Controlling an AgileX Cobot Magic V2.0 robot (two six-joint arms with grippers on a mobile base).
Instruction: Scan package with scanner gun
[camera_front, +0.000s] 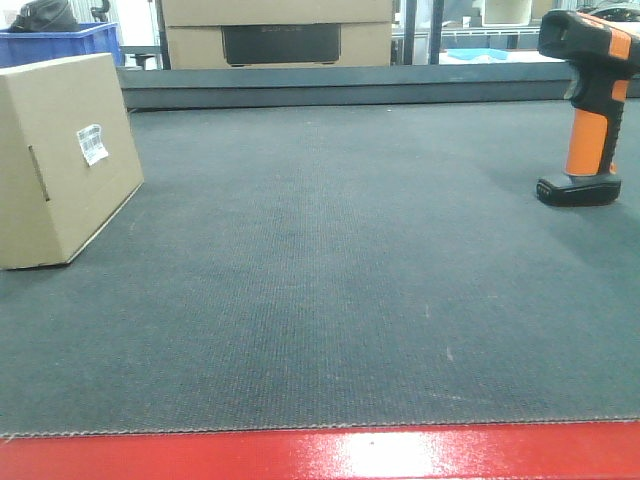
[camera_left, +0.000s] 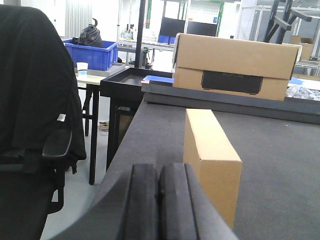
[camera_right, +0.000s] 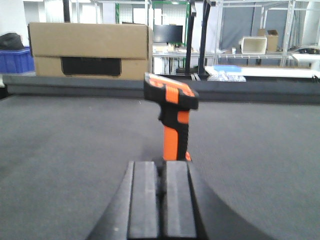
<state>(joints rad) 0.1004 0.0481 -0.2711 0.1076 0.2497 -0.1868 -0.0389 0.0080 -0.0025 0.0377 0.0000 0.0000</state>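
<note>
Scanner: an orange and black scanner (camera_front: 590, 110) stands upright on its base at the right of the worktop (camera_front: 330, 280); likely set so the handle can be taken from the side.
Package: a brown package (camera_front: 62, 158) sits at the far left, well apart from the scanner, tilted so its face with a small white label (camera_front: 92, 143) leans up and toward the middle; I judge this makes the barcode easy to reach with the beam.
Left end effector: the left end effector (camera_left: 160, 200) is clenched, its pads pressed together and grasping nothing, just beside the package's near end.
Right end effector: the right end effector (camera_right: 161, 200) is also clenched and empty, lined up with the scanner, which stands near and ahead of it.
Task stage: judged to be at the start; nothing is gripped.
Surface: a dark grey woven mat, with a red edge (camera_front: 320, 455) at the front.
Room: a workshop; a large carton (camera_front: 278, 30) behind the worktop, a blue bin (camera_left: 90, 52) and a black chair (camera_left: 35, 115) to the left, metal racks beyond.
</note>
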